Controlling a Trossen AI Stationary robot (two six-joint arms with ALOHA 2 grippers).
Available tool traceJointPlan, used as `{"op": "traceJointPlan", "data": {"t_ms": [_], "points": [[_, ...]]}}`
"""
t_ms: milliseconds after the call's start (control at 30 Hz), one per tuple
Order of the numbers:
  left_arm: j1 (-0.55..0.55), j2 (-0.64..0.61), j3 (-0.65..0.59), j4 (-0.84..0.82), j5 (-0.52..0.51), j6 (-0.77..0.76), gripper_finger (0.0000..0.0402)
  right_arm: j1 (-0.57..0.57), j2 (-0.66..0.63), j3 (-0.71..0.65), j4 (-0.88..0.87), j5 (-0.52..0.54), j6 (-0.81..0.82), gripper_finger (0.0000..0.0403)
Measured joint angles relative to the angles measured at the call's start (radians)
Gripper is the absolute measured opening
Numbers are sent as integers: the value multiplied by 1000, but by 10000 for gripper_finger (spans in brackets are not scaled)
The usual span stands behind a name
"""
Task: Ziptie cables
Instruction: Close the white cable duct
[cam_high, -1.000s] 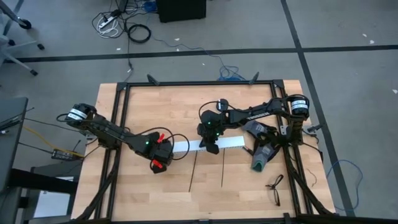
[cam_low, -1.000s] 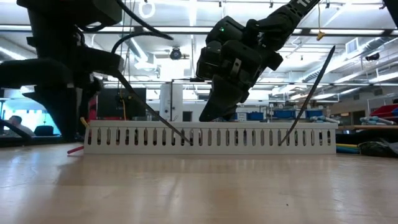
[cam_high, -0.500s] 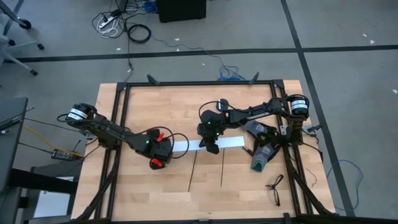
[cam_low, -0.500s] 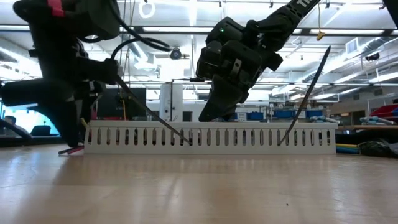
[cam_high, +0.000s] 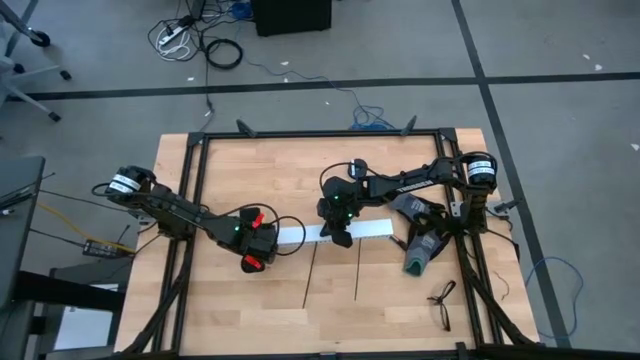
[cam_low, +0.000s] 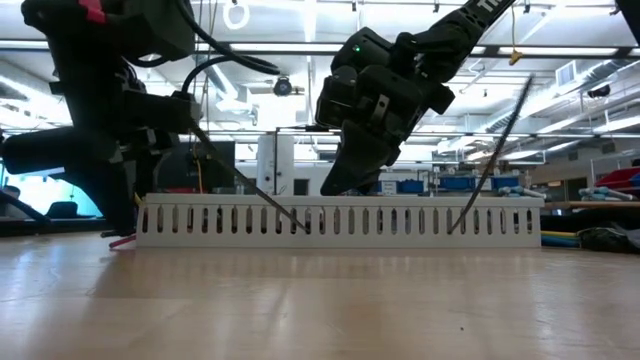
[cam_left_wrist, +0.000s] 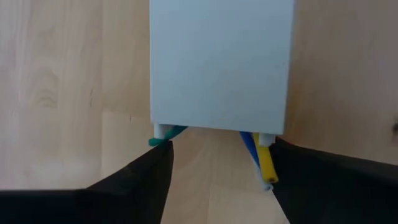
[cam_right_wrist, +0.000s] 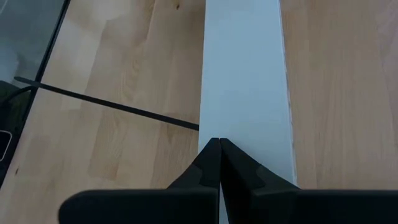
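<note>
The cables lie tucked under the white channel, only their yellow, blue and green tips poking out at its end. Two thin black zipties stick out from slots in the channel's front side, their free ends raised.

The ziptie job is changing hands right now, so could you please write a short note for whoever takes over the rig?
Left gripper: open, at the left end of the white channel, fingers either side of the cable ends poking out; nothing gripped.
Right gripper: shut, tips pressed on the channel's top near its middle.
Cables: inside the channel; only green, blue and yellow tips show.
Zipties: two, both sticking out from slots in the channel's front side, not held.
Done: cables are in the channel.
Left: no ziptie looks wrapped or cinched yet.
</note>
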Motion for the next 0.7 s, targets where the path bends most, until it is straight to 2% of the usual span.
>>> {"op": "traceJointPlan", "data": {"t_ms": [700], "points": [[26, 42, -1, 60, 2, 44, 229, 0, -1, 0, 27, -13, 10, 0]]}}
